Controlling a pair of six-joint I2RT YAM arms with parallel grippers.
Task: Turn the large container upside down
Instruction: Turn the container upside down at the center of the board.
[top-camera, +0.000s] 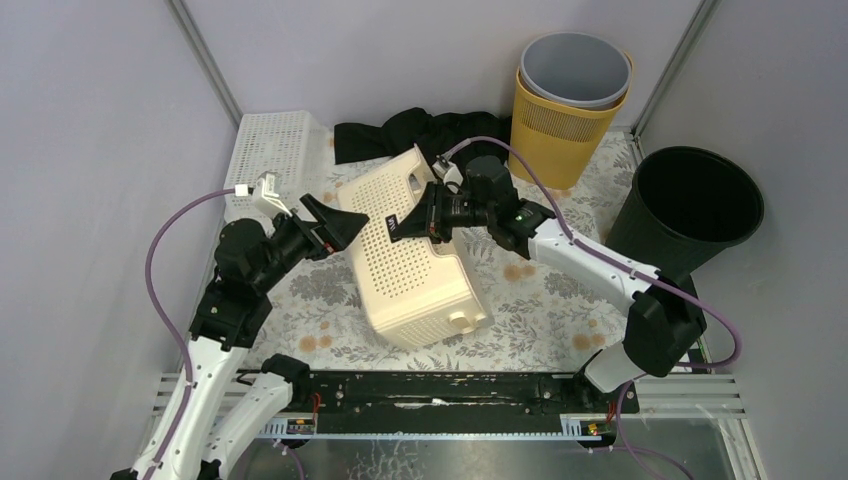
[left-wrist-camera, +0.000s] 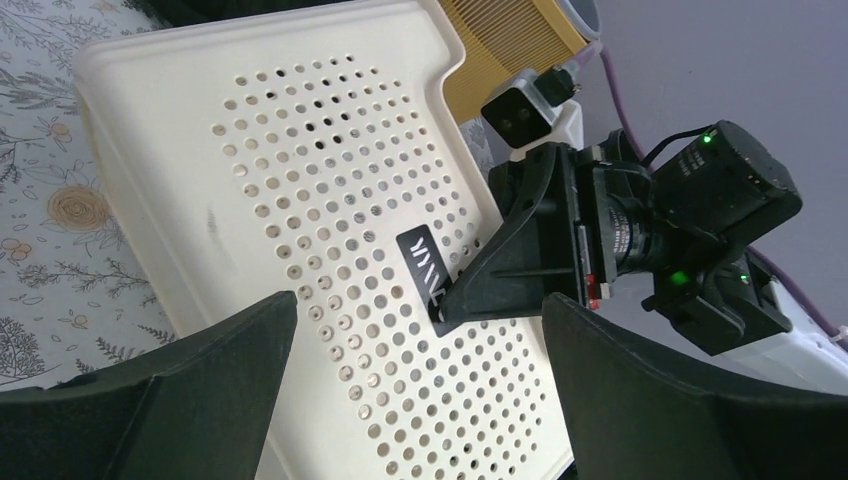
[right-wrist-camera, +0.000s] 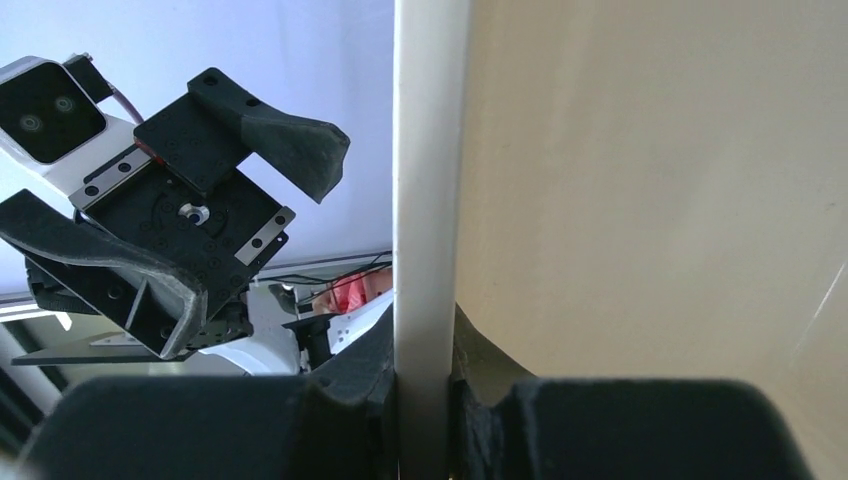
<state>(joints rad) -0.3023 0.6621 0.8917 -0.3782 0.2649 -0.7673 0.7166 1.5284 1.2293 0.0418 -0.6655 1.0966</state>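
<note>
Right hand (right-wrist-camera: 425, 385) clamps an edge of the cream perforated basket (top-camera: 415, 270), which is tipped up between both hands; left hand (top-camera: 338, 222) gapes wide just beside it. Mid-flip, I judge: next, roll it mouth-down

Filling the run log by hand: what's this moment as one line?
large container: tilted on table, perforated side wall showing, not yet inverted | right gripper: shut on its edge | left gripper: open, facing that side wall
</note>
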